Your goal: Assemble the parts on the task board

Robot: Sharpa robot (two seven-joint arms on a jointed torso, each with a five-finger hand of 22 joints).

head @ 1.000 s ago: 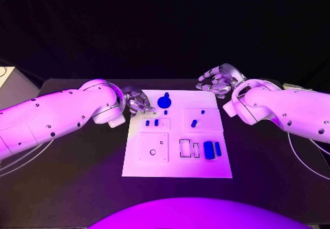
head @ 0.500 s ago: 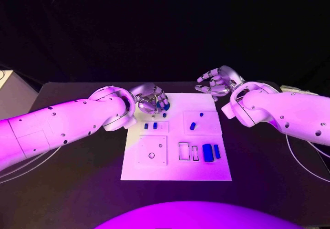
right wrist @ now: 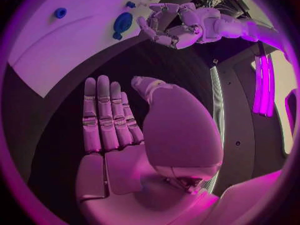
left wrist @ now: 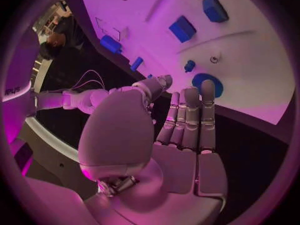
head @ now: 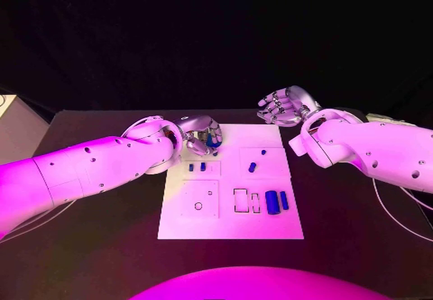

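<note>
The left hand (head: 202,133) has moved in over the far edge of the task board (head: 230,225) in the last second and now hovers with its fingers (left wrist: 190,112) extended side by side, apart from the thumb and gripping nothing. The round blue part (left wrist: 207,81) lies on the board just beyond those fingertips, with a small blue peg (left wrist: 189,65) a little farther out. This looks like a reach to pick up the round part, not yet closed. The right hand (head: 284,106) has stayed off the board's far corner, fingers loosely spread and empty, well apart from any part.
</note>
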